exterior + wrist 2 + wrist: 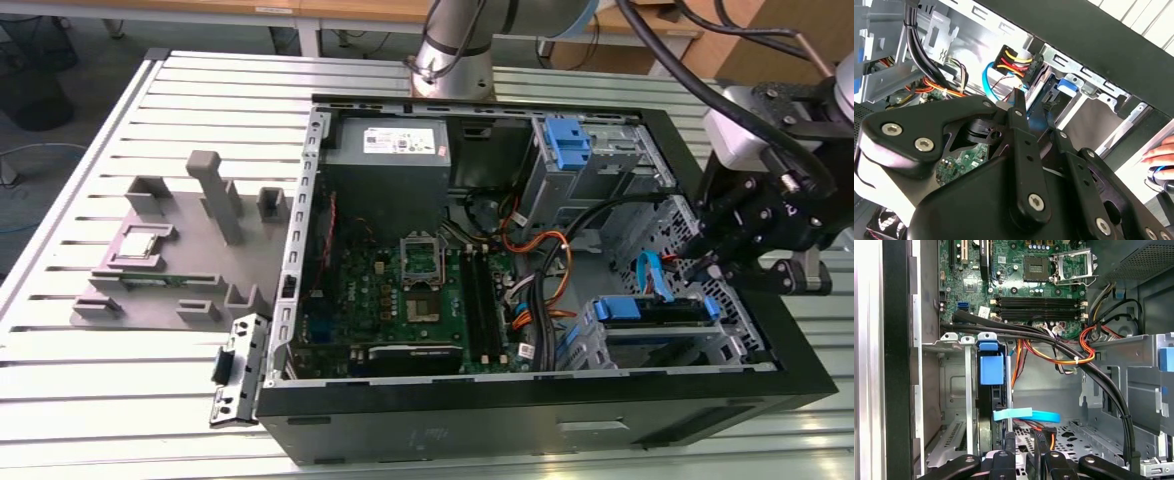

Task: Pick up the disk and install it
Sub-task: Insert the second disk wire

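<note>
I have the gripper [721, 262] over the open case's [534, 420] right side, fingers [1010, 442] nearly closed, holding nothing I can see. The disk [651, 311] sits in its bay just below, long axis running left-right.

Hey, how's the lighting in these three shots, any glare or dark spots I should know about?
Exterior view: even room light, soft sheen on the slatted table. First wrist view: the motherboard is well lit, and the case wall beside the bay is clearly visible. Second wrist view: the gripper is dark and close against bright, partly washed-out metal behind.
</note>
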`<state>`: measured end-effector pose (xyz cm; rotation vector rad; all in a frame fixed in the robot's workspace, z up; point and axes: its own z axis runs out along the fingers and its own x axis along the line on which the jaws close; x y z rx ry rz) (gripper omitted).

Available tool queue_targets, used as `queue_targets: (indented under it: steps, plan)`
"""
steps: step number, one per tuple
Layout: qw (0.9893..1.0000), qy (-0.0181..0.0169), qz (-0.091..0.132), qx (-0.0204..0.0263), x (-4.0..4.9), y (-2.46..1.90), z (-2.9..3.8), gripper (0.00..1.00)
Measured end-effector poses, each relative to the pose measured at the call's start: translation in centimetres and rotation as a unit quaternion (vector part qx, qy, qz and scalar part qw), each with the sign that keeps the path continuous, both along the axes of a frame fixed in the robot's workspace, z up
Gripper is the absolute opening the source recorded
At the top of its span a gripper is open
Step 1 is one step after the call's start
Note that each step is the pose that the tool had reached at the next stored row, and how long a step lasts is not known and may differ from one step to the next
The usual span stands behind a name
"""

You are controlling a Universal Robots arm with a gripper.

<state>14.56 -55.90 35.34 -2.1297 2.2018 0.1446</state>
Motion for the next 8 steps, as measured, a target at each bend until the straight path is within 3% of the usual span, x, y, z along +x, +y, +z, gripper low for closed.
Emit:
queue_targets:
  steps: [8]
  plan:
    - [1.0000, 0.0000, 0.000, -0.0002, 0.06, -0.01, 0.05, 0.29]
